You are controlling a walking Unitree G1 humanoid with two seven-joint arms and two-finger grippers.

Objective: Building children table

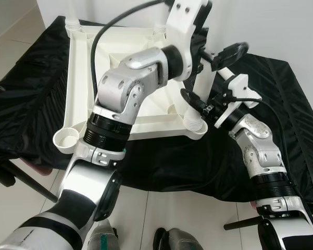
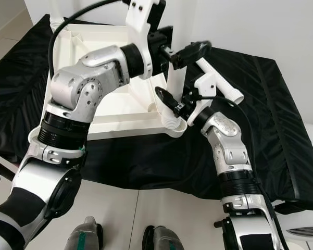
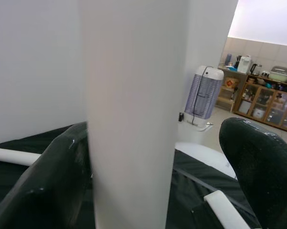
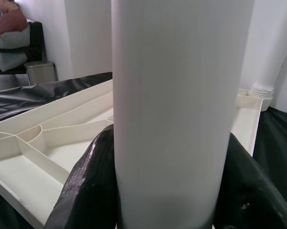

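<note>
The right hand holds one white table leg (image 2: 176, 78) that stands upright in a corner socket of the overturned white tabletop (image 2: 94, 112). From the right eye view, the left hand (image 2: 183, 53) is open around the leg near its top, and the right hand (image 2: 169, 101) clamps it low down, just above the socket. The tabletop lies underside up on a black cloth (image 2: 260, 130) spread over the surface. Another loose white leg (image 2: 221, 83) lies on the cloth just behind the right hand.

From the left eye view, the same tabletop (image 1: 83, 94) shows its raised rim and an open round socket (image 1: 66, 139) at its near left corner. Two grey feet (image 1: 179, 240) of the robot stand on the pale tiled floor (image 1: 187, 208) below.

From the left wrist view, the upright leg (image 3: 133, 114) stands between two black fingers (image 3: 43, 186), which stand open around it; the right finger sits a little apart. A white and purple appliance (image 3: 203, 95) stands far behind.

From the right wrist view, the leg (image 4: 176, 109) sits tight between both black fingers (image 4: 90, 186), with the tabletop's ribbed underside (image 4: 47, 148) behind it.
</note>
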